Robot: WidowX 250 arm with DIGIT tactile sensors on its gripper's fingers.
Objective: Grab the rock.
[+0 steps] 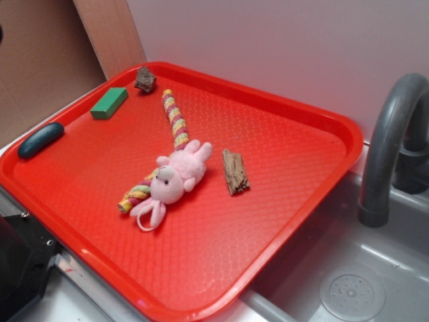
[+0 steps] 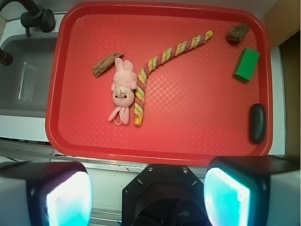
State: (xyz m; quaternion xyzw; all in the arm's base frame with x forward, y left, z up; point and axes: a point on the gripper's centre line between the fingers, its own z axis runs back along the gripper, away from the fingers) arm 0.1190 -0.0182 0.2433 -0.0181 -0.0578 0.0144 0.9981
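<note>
Wrist view: the gripper (image 2: 148,195) sits at the bottom edge, its two fingers (image 2: 63,200) spread wide apart and holding nothing, positioned off the near rim of the tray (image 2: 197,136). All places below are given relative to this red tray. The rock (image 2: 238,32), a small jagged dark lump, lies in the far right corner of the tray, well apart from the fingers. A green block (image 2: 247,64) lies just nearer than the rock along the right side, and a dark oval (image 2: 257,123) rests at the right rim, nearer still. A striped rope (image 2: 162,59) runs from beside the rock toward the tray's middle and bends toward the near rim. A pink bunny (image 2: 122,89) lies against the rope's left side, near the tray's middle. A wood piece (image 2: 106,64) lies just left of the bunny's feet. A grey sink (image 2: 26,77) with a dark faucet (image 2: 35,16) adjoins the tray's left side.
</note>
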